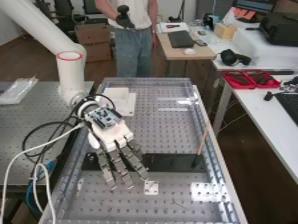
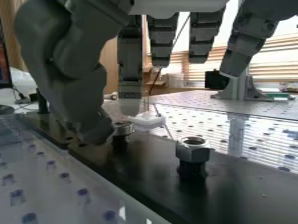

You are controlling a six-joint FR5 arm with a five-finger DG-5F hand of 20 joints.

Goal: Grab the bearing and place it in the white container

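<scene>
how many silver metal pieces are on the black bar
2: one piece beside the robot hand's thumb, another piece closer to the wrist camera. More may hide behind the robot hand.

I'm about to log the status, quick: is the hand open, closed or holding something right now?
Hand: open, fingers extended, holding nothing.
</scene>
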